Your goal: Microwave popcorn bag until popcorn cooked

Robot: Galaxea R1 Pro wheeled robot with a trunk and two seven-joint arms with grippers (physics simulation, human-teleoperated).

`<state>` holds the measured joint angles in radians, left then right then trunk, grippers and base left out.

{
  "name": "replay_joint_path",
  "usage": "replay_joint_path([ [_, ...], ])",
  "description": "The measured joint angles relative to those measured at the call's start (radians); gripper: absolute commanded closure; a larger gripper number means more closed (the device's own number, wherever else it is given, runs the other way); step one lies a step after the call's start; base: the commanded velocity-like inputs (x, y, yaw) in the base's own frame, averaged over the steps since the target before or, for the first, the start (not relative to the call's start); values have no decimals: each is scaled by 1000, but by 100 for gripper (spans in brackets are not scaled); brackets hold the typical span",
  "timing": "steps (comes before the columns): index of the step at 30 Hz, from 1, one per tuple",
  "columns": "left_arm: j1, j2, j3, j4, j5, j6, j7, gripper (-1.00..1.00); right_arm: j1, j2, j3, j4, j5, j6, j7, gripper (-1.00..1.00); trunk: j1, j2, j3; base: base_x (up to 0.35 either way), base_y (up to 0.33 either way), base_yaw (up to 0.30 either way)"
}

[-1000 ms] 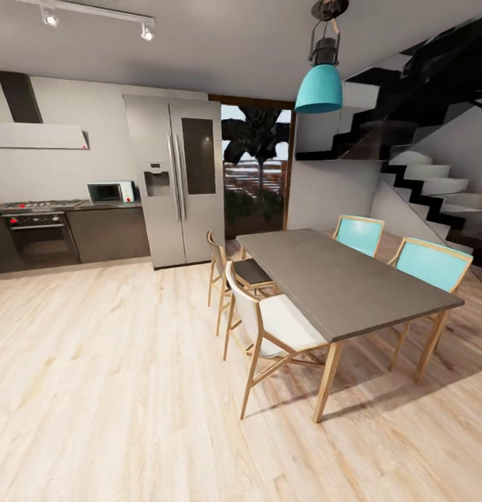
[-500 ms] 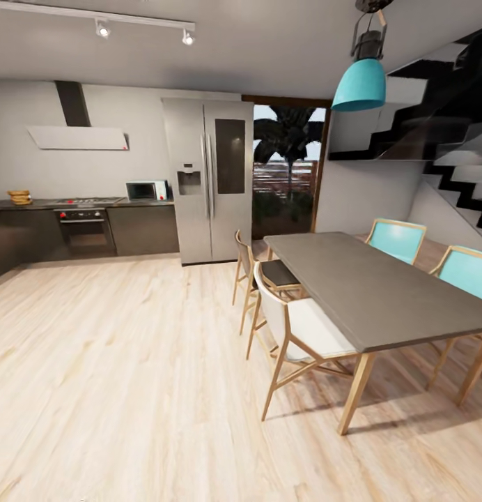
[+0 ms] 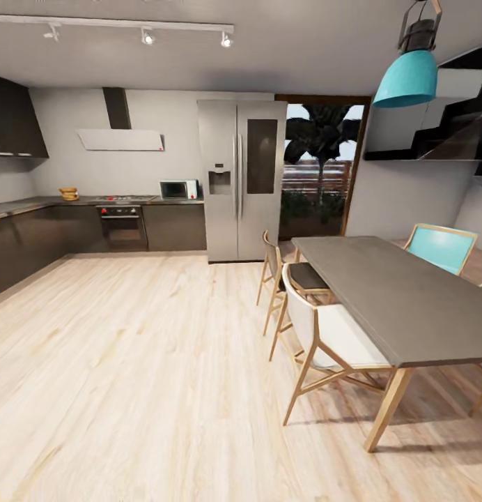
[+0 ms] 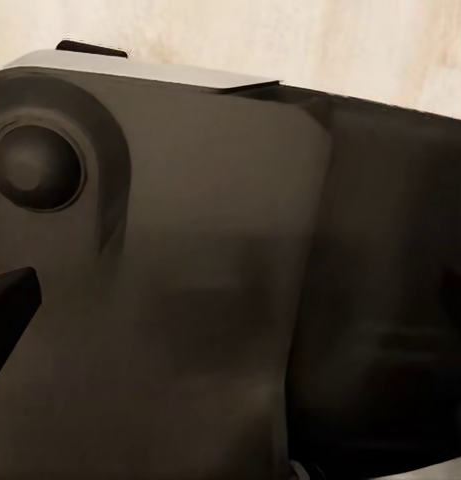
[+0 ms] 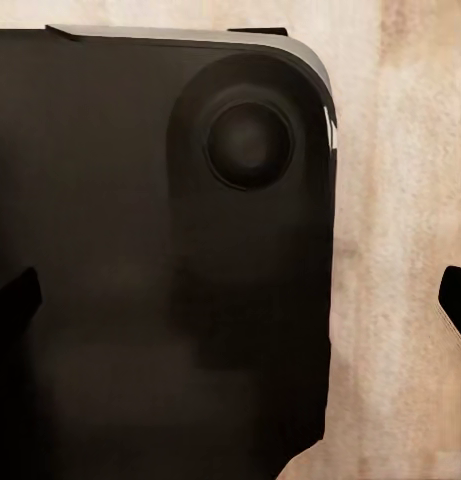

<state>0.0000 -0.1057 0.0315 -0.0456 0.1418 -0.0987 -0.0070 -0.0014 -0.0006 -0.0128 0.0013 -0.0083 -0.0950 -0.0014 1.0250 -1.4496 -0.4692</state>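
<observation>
Microwave [image 3: 178, 189] sits on the far desk [image 3: 173, 202] beside the fridge [image 3: 241, 178]. Small tan thing at the desk's left end, maybe the bag [image 3: 68, 193]. Both tools' finger spread can't be told; wrist views face dark robot body over wood floor [image 5: 410, 200].

Left gripper [image 4: 5, 310]: one dark fingertip visible at the frame edge, close against the robot's own dark rounded body panel [image 4: 190, 280]. Right gripper [image 5: 230, 300]: two dark fingertips set wide apart, nothing between them, pointing down at the same dark body.
</observation>
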Motion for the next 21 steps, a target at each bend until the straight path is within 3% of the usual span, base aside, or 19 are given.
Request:
replay_joint_path([
  [21,0,-1,0,0,1,1,0,-100,0,-1,1,0,0,0,0,-100,0,0,0,0,0,270],
])
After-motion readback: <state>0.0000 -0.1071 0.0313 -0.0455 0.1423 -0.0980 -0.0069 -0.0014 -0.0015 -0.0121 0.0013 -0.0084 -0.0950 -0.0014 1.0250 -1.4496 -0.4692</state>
